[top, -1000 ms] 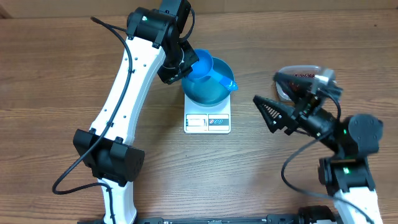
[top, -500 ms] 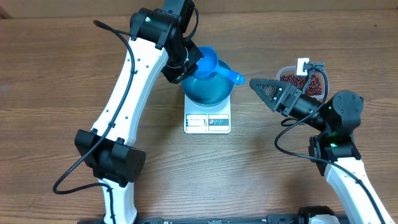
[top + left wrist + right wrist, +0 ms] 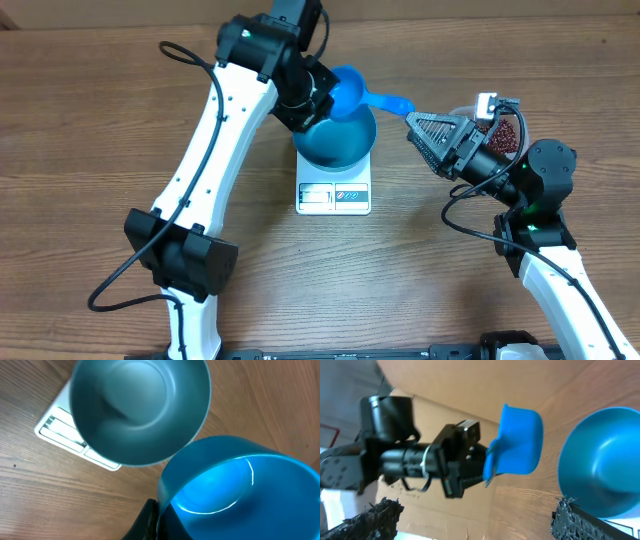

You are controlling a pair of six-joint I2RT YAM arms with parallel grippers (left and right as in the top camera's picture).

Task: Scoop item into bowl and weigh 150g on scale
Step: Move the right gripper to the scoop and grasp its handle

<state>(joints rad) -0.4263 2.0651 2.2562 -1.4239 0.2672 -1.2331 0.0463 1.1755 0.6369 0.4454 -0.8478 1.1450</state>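
Table: a brown wood-grain table (image 3: 80,120) carries everything.
Scale: a small flat white square kitchen scale (image 3: 333,195) lies mid-table, with its display strip along the near edge.
Bowl: a round, deep, bright blue bowl (image 3: 335,150) sits on the scale and covers most of its plate. The left wrist view looks down into its smooth inside.
Right jaws: the black jaws on the white right arm (image 3: 545,260) are just right of the bowl. They stand wide apart with nothing between them and point toward the scoop's handle.
Beans: the small dark red-brown beans (image 3: 505,135) lie in a clear plastic tub (image 3: 458,112) at the far right, well apart from the bowl. The right arm partly hides them.
Scoop: a small blue plastic handled scoop (image 3: 350,92) is held in the air over the bowl's far rim. Its handle sticks out to the right, with the tip just beside the right jaws' tips.
Left jaws: they are clamped tight on the left side of the scoop's cup. The white left arm (image 3: 215,130) reaches in from the near left.
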